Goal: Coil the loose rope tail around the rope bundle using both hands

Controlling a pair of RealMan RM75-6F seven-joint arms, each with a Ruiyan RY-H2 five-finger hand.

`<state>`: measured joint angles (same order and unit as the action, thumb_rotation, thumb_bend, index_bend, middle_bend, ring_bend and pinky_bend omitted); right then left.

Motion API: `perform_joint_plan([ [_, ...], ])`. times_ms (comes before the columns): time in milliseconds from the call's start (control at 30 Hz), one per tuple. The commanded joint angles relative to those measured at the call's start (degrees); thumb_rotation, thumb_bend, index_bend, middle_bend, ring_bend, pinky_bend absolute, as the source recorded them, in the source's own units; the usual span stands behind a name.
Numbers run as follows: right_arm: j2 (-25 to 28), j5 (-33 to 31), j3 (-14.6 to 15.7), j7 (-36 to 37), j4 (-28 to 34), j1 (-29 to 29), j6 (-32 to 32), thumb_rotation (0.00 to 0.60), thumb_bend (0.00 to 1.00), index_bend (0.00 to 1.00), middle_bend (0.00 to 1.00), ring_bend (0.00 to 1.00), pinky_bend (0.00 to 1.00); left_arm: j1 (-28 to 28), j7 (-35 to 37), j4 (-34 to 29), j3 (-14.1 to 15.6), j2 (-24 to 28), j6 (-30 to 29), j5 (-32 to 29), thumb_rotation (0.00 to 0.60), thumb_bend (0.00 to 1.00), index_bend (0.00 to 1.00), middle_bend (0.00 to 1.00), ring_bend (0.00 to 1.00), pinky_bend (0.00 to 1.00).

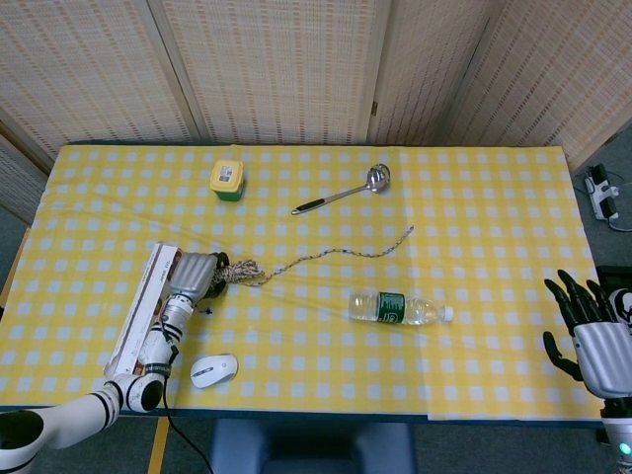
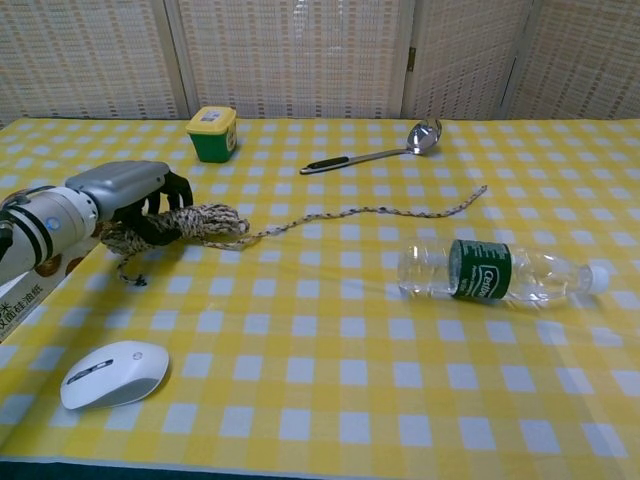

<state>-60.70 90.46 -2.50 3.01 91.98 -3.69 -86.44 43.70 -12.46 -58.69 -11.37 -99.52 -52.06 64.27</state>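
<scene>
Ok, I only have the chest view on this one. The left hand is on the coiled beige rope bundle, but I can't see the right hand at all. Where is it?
Observer: The head view shows the right hand off the right front corner of the yellow checked table, far from the loose rope tail.
Operator: Holding anything?
Observer: No, its fingers are spread and empty.
Operator: And that printed thing under the left forearm?
Observer: A long white cardboard box lying along the table's left front. It runs from the front edge up to the left hand, which grips the rope bundle.
</scene>
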Motion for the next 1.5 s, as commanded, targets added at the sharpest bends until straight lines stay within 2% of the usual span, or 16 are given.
perform_joint_plan([
  [33, -0.18, -0.18, -0.35, -0.54, 0.16, -1.34, 1.86, 0.6, 0.51, 0.0, 0.05, 0.12, 0.05, -0.32, 3.42, -2.72, 0.29, 2.09, -2.28, 3.77, 0.6, 0.54, 0.62, 0.66, 0.6, 0.7],
  [200, -0.33, 0.46, -0.95, -2.52, 1.6, -4.66, 5.98, 0.6, 0.5, 0.06, 0.1, 0.14, 0.08, -0.66, 5.92, -7.91, 0.1, 5.1, -4.92, 7.24, 0.6, 0.54, 0.62, 0.66, 0.6, 0.7],
  [433, -1.58, -2.1, -4.28, -4.8, 2.92, -11.87, 14.47, 0.6, 0.49, 0.25, 0.14, 0.17, 0.11, -1.13, 7.33, -16.66, 0.8, 9.98, -6.08, 10.54, 0.6, 0.54, 0.62, 0.66, 0.6, 0.7],
  [700, -6.55, -11.91, -9.88, -11.32, 1.37, -22.56, 27.42, 0.6, 0.49, 0.29, 0.14, 0.17, 0.11, -1.54, 5.25, -21.74, 1.14, 11.97, -6.62, 10.66, 0.6, 0.54, 0.62, 0.66, 0.6, 0.7],
  [867, -11.94, -19.35, -12.36, -15.21, -3.96, -28.87, 34.05, 0.6, 0.49, 0.36, 0.15, 0.18, 0.11, -1.96, 4.89, -22.58, 1.07, 12.54, -6.61, 9.68, 0.6, 0.54, 0.62, 0.66, 0.6, 0.7],
  [1033, -17.29, -25.97, -13.58, -18.1, -10.3, -34.14, 39.02, 0.6, 0.49, 0.36, 0.15, 0.18, 0.12, -2.44, 4.98, -22.83, 1.33, 12.89, -6.4, 8.94, 0.6, 0.54, 0.62, 0.66, 0.6, 0.7],
  [1267, -23.15, -33.7, -13.65, -22.28, -18.98, -40.28, 44.5, 0.6, 0.49, 0.36, 0.15, 0.18, 0.12, -2.91, 5.0, -23.45, 1.57, 13.26, -6.3, 8.38, 0.6, 0.54, 0.62, 0.66, 0.6, 0.7],
  [1500, -29.81, -39.28, -12.45, -26.19, -26.85, -45.43, 48.04, 0.6, 0.49, 0.38, 0.15, 0.19, 0.12, -3.03, 4.46, -24.13, 1.43, 13.42, -6.19, 7.72, 0.6, 0.54, 0.62, 0.66, 0.6, 0.7],
])
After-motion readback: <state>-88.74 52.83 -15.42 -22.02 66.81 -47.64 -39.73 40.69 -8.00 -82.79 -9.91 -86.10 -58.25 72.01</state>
